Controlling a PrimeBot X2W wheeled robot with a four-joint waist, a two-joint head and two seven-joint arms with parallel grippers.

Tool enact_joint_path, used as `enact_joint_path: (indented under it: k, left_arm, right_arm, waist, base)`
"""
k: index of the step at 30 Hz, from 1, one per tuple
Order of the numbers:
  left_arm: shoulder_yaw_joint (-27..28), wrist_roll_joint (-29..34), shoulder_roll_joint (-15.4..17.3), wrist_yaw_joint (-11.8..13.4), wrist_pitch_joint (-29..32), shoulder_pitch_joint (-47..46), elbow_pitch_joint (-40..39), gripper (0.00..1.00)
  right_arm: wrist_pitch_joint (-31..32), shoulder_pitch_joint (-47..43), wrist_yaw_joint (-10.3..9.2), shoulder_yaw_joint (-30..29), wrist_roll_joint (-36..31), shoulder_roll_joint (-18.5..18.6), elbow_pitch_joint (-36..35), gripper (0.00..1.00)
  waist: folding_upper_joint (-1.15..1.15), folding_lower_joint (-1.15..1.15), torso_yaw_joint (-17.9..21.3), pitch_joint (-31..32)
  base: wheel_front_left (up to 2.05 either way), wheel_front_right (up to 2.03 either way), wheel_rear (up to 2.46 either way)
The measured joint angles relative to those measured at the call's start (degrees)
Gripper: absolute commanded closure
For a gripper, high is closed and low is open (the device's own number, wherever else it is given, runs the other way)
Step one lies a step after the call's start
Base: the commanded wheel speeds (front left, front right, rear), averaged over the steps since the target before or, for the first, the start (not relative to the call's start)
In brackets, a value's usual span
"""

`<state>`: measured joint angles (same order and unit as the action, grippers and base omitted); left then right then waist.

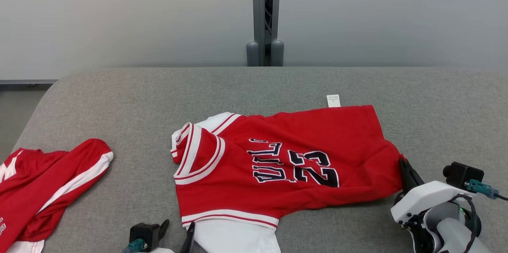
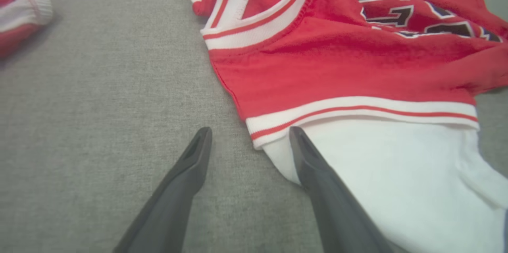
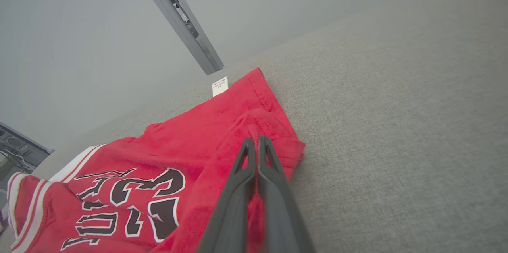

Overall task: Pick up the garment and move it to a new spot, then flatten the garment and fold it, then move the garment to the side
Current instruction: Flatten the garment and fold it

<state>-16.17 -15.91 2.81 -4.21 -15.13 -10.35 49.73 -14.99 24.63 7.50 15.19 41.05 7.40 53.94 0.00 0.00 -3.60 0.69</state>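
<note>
I saw soft, even, fairly bright light falling from overhead, which left only a thin shadow under the hem of the jersey (image 1: 285,157) just beside the jaws of the right gripper (image 1: 403,162), while both wrist feeds went soft toward the finger bases behind the jaws.

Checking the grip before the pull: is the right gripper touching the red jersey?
Touching. The right wrist view shows the right gripper shut on a pinched fold of the red jersey near its edge.

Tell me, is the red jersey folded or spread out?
Spread out: the jersey lies open, number showing, hem bunched in the right gripper.
</note>
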Motion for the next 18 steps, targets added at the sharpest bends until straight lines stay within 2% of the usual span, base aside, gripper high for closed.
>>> enact_joint_path:
  k: [4,10,11,12,13,16,18]
  left_arm:
    - [-1.53,-5.71,0.01,-1.34,0.42,-1.70,2.97,0.00]
    - [-7.15,-13.27,-0.05,-2.70,2.27,-4.19,4.65,0.00]
    - [-7.15,-13.27,-0.05,-2.70,2.27,-4.19,4.65,0.33]
    - [-7.94,-14.39,-0.05,-2.79,2.45,-4.49,4.80,0.78]
    - [-8.54,-15.46,-0.04,-2.81,2.41,-4.77,4.94,1.00]
    - [-8.62,-16.79,-0.11,-2.63,1.25,-6.10,5.19,1.00]
    - [-7.31,-17.52,-0.11,-1.41,0.49,-7.23,5.11,1.00]
  right_arm:
    - [0.00,0.01,0.00,0.43,0.27,-0.12,0.09,1.00]
    - [0.00,0.34,0.00,0.94,0.41,-0.12,0.12,1.00]
    - [0.00,0.34,0.00,0.94,0.41,-0.12,0.12,1.00]
    - [0.00,0.44,0.00,1.01,0.44,-0.10,0.12,1.00]
    - [0.00,0.51,0.00,1.07,0.44,-0.07,0.13,1.00]
    - [0.00,0.60,0.00,1.18,0.55,0.03,0.18,1.00]
    - [0.00,0.64,0.00,1.18,0.69,0.11,0.22,1.00]
  waist:
    - [0.00,0.00,-0.07,0.15]
    - [0.00,0.00,0.40,-0.32]
    - [0.00,0.00,0.40,-0.32]
    - [0.00,0.00,0.51,-0.43]
    - [0.00,0.00,0.63,-0.54]
    - [0.00,0.00,0.90,-0.77]
    - [0.00,0.00,1.02,-0.88]
  base:
    - [0.00,0.00,0.00]
    - [0.00,0.00,0.00]
    - [0.00,0.00,0.00]
    - [0.00,0.00,0.00]
    - [0.00,0.00,0.00]
    - [0.00,0.00,0.00]
    - [0.00,0.00,0.00]
